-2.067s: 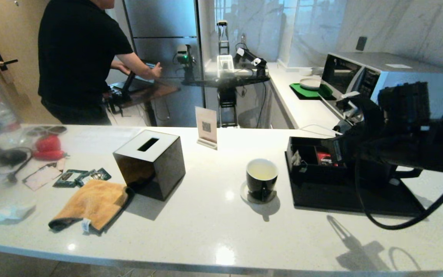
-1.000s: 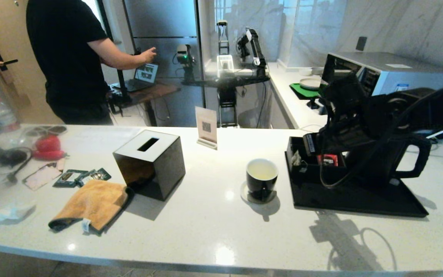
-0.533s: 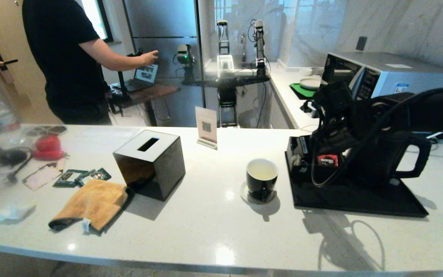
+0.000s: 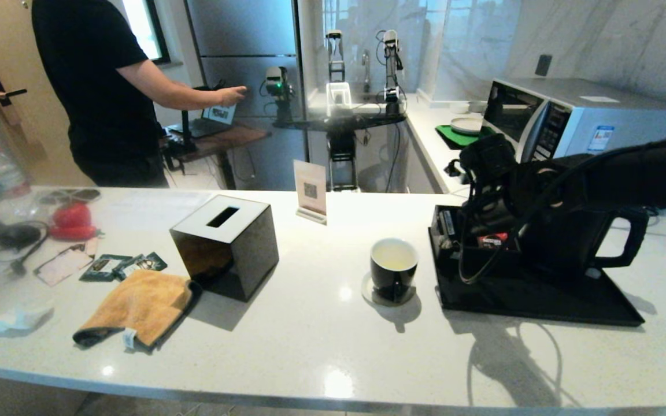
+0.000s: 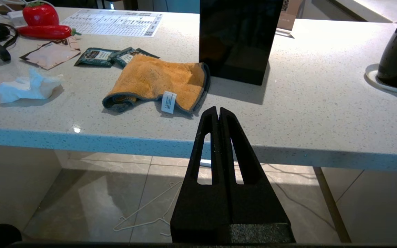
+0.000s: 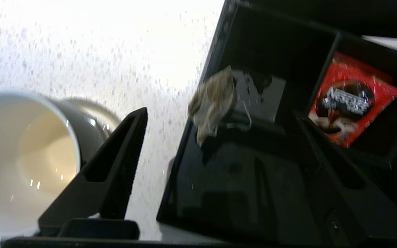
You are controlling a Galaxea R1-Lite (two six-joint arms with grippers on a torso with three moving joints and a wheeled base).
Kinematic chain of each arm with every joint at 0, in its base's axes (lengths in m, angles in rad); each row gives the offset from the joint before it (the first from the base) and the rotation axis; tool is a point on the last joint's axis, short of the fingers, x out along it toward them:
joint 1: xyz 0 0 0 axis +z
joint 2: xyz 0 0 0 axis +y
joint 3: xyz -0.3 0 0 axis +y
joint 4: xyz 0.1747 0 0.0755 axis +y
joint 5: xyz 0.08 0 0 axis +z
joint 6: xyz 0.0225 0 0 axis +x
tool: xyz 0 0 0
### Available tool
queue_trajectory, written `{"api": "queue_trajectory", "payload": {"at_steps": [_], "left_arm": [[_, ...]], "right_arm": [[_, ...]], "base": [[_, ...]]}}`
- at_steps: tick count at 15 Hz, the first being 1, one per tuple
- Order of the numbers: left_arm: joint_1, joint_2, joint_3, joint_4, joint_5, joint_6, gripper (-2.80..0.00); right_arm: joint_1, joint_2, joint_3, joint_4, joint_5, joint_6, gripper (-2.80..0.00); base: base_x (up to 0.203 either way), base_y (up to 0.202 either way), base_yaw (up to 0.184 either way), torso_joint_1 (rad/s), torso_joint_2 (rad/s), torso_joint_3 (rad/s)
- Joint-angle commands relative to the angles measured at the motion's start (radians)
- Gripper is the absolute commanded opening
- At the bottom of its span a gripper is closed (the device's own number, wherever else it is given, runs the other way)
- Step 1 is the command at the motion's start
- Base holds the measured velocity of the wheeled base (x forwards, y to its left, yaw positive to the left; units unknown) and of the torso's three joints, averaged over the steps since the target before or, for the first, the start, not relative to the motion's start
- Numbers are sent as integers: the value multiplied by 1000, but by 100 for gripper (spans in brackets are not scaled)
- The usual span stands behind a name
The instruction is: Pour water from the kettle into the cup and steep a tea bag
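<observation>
One sec ago the right gripper [image 6: 219, 165] was shut by the kettle [image 4: 570, 242]; now it's spread wide, empty, over the tea bag [image 6: 214, 101] in the tray's [image 4: 541, 300] corner box, so bag pickup is prob next, w/ water in the cup [image 4: 393, 268] already.

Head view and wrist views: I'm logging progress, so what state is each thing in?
Cup: upright on its saucer, water inside, no tea bag.
Kettle: upright on the black tray.
Tea bag: in the tray's compartment, not held.
Right claw: open, near the tea bag.
Left claw: shut, parked higher than the counter top.
</observation>
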Motion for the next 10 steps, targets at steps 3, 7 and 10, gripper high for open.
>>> {"api": "queue_trajectory", "payload": {"at_steps": [3,7,10], "left_arm": [[0,1,0,0,1,-1,-280],[0,1,0,0,1,-1,-280],[0,1,0,0,1,-1,-280]], "right_arm": [[0,49,-1,-76,-23,2,0],[0,63,-1,-82,-24,2,0],[0,73,-21,-81,-23,9,0]], "base": [[0,0,0,0,0,0],[0,0,0,0,0,0],[0,0,0,0,0,0]]}}
